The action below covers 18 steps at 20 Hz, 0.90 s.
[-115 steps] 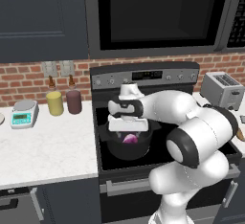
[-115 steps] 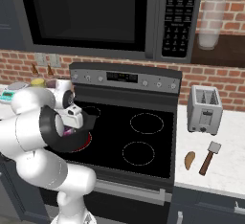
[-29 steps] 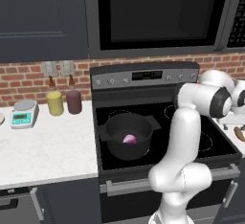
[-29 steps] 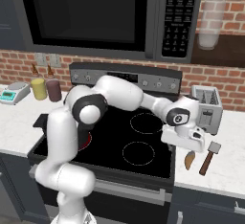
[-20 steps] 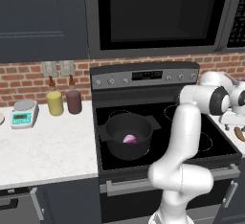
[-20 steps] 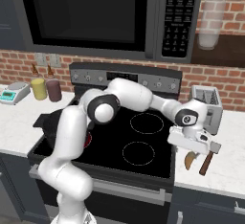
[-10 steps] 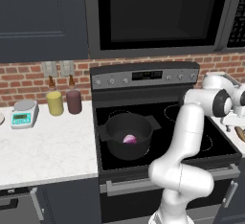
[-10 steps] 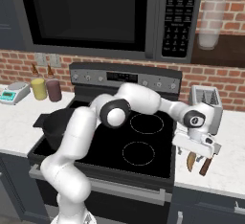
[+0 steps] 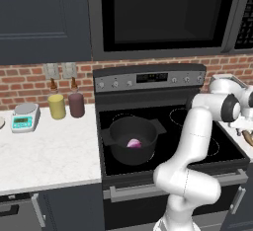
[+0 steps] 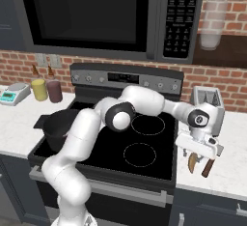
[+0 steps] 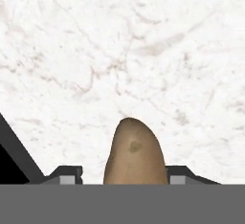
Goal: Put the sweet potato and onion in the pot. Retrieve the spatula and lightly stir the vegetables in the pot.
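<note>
The onion (image 9: 133,143) lies in the pot (image 9: 131,138) on the stove's left front burner; right, over white counter (image 10: 231,172) beside the spatula (image 10: 209,166), the gripper (image 11: 124,173) straddles the sweet potato (image 11: 135,153), one finger apparently touching

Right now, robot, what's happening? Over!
Gripper down on the counter, fingers either side of the sweet potato. Onion in the pot. Nothing in the way.

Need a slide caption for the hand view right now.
Gripper straddling the sweet potato on the white marble counter.
</note>
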Motion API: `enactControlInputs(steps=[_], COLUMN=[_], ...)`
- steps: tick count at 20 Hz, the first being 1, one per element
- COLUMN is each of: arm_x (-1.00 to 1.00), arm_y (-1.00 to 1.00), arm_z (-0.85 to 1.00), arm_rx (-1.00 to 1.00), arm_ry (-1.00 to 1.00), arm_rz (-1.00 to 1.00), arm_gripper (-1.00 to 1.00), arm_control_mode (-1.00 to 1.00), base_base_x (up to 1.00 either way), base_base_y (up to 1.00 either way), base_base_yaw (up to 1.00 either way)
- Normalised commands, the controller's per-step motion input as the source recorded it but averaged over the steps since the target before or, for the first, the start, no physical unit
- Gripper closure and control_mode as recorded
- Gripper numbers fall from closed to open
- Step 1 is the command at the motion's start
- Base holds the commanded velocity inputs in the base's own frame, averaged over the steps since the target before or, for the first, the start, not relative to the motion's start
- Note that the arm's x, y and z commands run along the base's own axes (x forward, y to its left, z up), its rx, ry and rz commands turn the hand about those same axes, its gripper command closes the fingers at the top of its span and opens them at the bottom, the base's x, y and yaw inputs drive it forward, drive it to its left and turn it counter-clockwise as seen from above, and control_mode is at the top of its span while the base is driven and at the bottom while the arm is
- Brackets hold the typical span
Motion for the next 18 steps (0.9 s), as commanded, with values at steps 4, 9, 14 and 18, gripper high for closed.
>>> enactControlInputs(steps=[4, 9, 14, 18], arm_x=[0.0, -0.24, -0.72, -0.9], arm_y=[0.0, 0.14, 0.58, 0.98], arm_z=[0.0, 0.13, 0.52, 0.52], arm_rx=[0.0, 0.0, 0.0, 0.0], arm_ry=[0.0, -0.07, -0.1, -0.17], arm_rz=[0.0, 0.0, 0.0, 0.0], arm_gripper=[1.0, 1.0, 1.0, 1.0], arm_control_mode=[-1.0, -1.0, -1.0, -1.0], base_base_x=[0.0, 0.0, 0.0, 0.0], base_base_y=[0.0, 0.0, 0.0, 0.0], base_base_yaw=[0.0, 0.0, 0.0, 0.0])
